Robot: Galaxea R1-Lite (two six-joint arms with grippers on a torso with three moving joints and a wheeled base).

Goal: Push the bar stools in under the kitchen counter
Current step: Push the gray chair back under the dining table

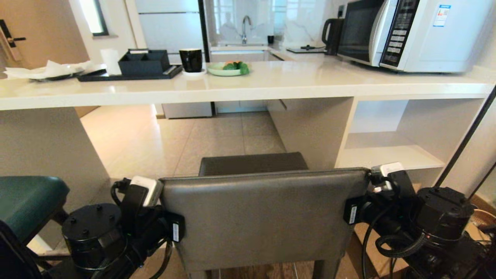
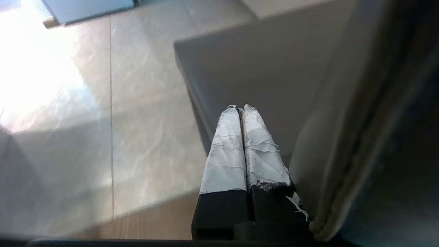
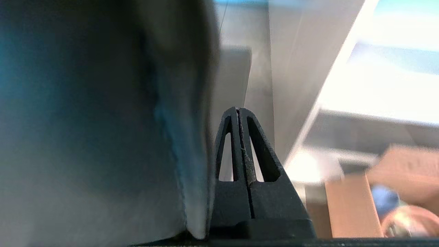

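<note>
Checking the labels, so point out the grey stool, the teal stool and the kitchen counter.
grey stool (image 1: 263, 217), head view, middle of its backrest
teal stool (image 1: 27, 199), head view, its seat cushion
kitchen counter (image 1: 310, 79), head view, bare slab top

glossy stone counter (image 1: 271, 83), leather stool (image 1: 263, 221)

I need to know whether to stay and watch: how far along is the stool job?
Nothing looks finished. In hand: the grey stool faces the counter opening, its seat not yet under the slab; the shut left gripper and shut right gripper flank its backrest, one at each side edge. Left: push it in, then the teal stool, which stands out at the left, untouched.
</note>
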